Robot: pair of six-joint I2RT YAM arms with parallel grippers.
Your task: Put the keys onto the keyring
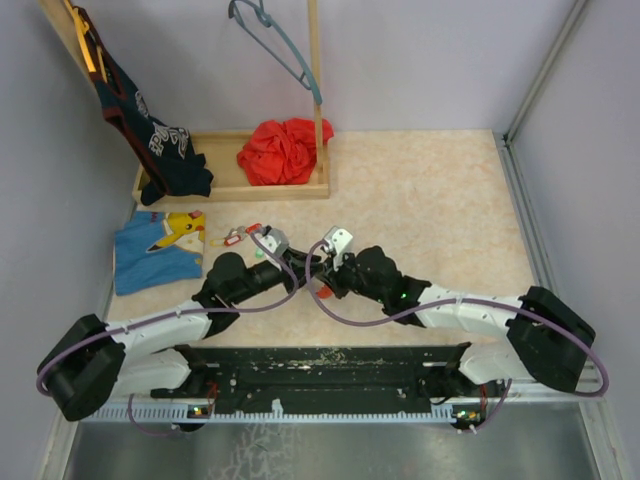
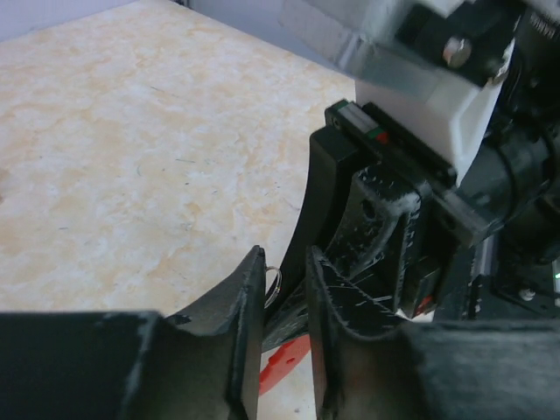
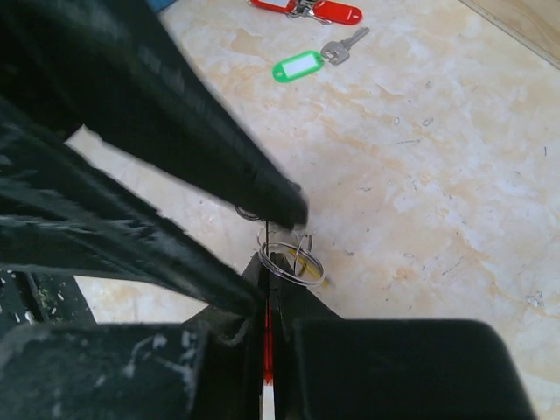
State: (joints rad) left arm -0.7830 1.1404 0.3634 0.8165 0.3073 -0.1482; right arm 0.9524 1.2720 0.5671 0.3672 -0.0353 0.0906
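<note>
right gripper (image 3: 267, 282): clamped tight on a thin red plastic tag (image 3: 265, 350), jaws pressed flat against it with only a sliver of red showing between them. just past the fingertips, a small split metal keyring (image 3: 293, 262) joined to that tag, held clear of the pale marbled tabletop (image 3: 437, 175), with a touch of yellow inside the loop.

left gripper (image 2: 284, 255): fingers slightly parted, a narrow gap between them, tips meeting the right gripper head-on at mid-table. in that gap, close to one black finger (image 2: 249, 306), the edge of the same wire ring (image 2: 274, 278); red of the tag (image 2: 284, 363) lower down. cannot tell whether touching or pinching the ring. from the right wrist view, one tapered left fingertip (image 3: 280, 197) right at the top of the ring.

keys lying loose on the table, well apart from both grippers, not on the ring: a silver key (image 3: 343, 45) with a green plastic label tag (image 3: 297, 66), and beyond it a cluster with red plastic tags (image 3: 306, 9). from above, the same group (image 1: 238, 238) just left of the meeting grippers.

nearby on the left, a blue cloth with a yellow cartoon print (image 1: 160, 250). at the back, a shallow wooden tray (image 1: 290, 190) holding a crumpled red cloth (image 1: 282, 150), a dark printed garment (image 1: 150, 140) hanging over its left end, and a teal wire hanger (image 1: 285, 50) above.
</note>
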